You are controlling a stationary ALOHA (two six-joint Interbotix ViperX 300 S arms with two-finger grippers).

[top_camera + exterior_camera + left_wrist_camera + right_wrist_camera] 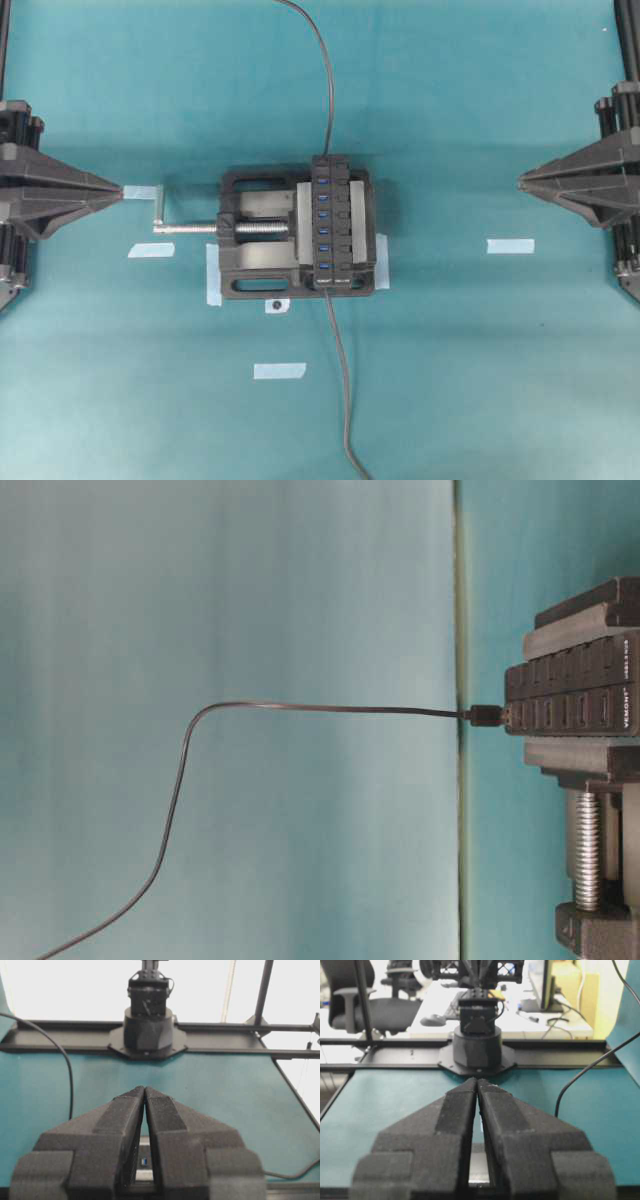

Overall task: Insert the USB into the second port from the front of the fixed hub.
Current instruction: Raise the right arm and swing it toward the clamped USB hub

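Observation:
The fixed hub (pixel 333 222) is a long black bar with blue slots, clamped at the table's middle, also in the table-level view (pixel 570 712). The USB (pixel 487 716), a small dark plug, touches the hub's far end. I cannot tell whether it sits in a slot. Its thin cable (pixel 329 90) rises away from the table. The slots nearer the front show no plug. My left gripper (pixel 120 190) (pixel 144 1089) hangs far left of the hub, shut and empty. My right gripper (pixel 522 181) (pixel 477 1080) hangs far right, shut and empty.
A black vise (pixel 250 235) with a silver screw (pixel 195 228) holds the hub. A grey cable (pixel 343 380) runs from the hub's front end to the near table edge. Pale tape strips (pixel 510 246) (pixel 279 371) (pixel 151 250) lie on the teal cloth.

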